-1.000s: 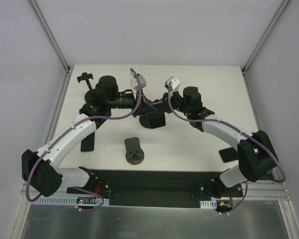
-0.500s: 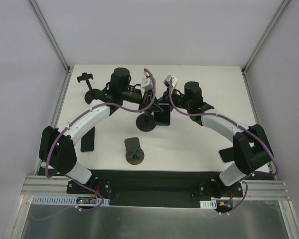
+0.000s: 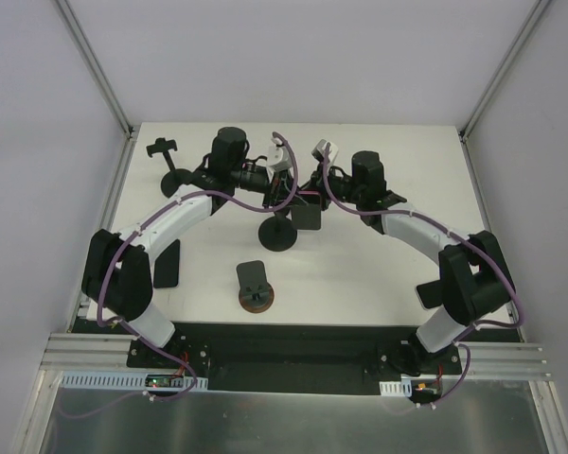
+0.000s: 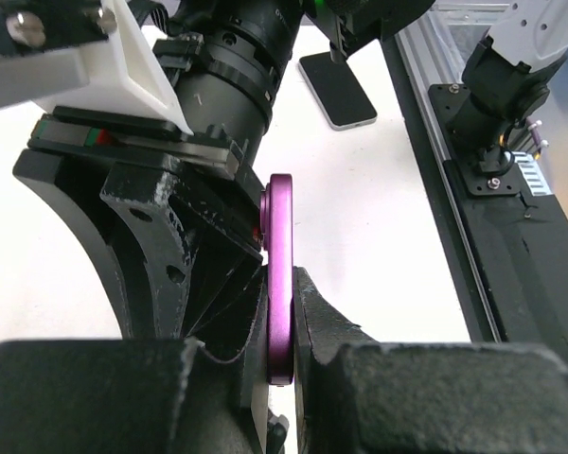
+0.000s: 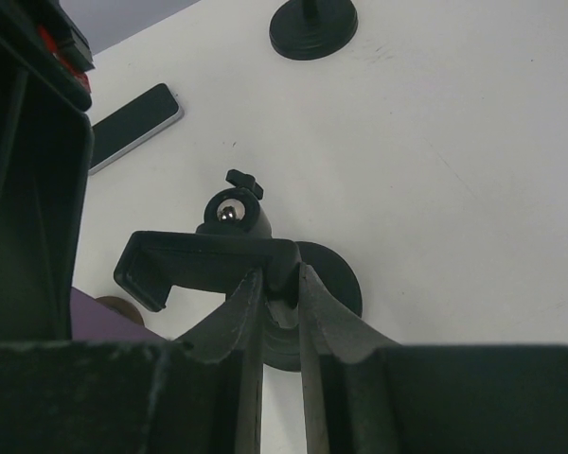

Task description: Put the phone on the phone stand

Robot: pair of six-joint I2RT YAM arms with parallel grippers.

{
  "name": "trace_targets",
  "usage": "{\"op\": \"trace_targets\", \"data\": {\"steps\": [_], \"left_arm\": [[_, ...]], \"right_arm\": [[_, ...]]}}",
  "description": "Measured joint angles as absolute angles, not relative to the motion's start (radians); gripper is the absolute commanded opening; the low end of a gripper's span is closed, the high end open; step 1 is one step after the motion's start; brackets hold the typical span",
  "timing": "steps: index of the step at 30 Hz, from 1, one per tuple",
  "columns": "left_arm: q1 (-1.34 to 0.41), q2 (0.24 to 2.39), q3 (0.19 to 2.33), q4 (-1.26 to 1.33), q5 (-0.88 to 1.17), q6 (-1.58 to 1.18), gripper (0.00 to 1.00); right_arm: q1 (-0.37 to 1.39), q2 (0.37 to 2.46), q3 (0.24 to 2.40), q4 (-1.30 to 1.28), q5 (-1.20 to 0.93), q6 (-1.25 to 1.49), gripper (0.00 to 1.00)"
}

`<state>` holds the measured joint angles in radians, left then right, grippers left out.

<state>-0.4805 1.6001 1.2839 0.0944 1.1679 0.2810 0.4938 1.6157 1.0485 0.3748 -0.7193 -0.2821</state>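
Observation:
My left gripper (image 4: 282, 284) is shut on the purple-edged phone (image 4: 281, 274) and holds it on edge, off the table. In the top view the left gripper (image 3: 286, 194) and right gripper (image 3: 310, 194) meet at the table's middle back, with the phone (image 3: 306, 216) as a dark slab between them. My right gripper (image 5: 281, 284) is shut on the black phone stand's cradle (image 5: 204, 260), above its round base (image 5: 336, 284). That base (image 3: 277, 235) rests on the table just in front of the grippers. A purple corner of the phone (image 5: 99, 317) shows left of the cradle.
A second black stand (image 3: 168, 161) is at the back left. A wooden-based stand (image 3: 256, 288) is near the front middle. A dark phone (image 3: 166, 265) lies at the left and another phone (image 3: 426, 293) at the right, near the right arm.
The left gripper has moved slightly, and the right gripper has barely moved. The phone has shifted right and down toward the stand's cradle. The left arm has swung inward.

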Motion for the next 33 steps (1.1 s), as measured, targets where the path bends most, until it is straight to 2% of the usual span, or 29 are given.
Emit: {"op": "trace_targets", "data": {"steps": [9, 33], "left_arm": [[-0.456, 1.594, 1.167, 0.205, 1.128, 0.282, 0.0], [-0.401, 1.571, 1.166, 0.276, 1.178, 0.226, 0.0]], "right_arm": [[0.481, 1.631, 1.056, 0.387, -0.752, -0.271, 0.01], [0.468, 1.645, 1.061, 0.4, -0.791, -0.262, 0.01]]}}
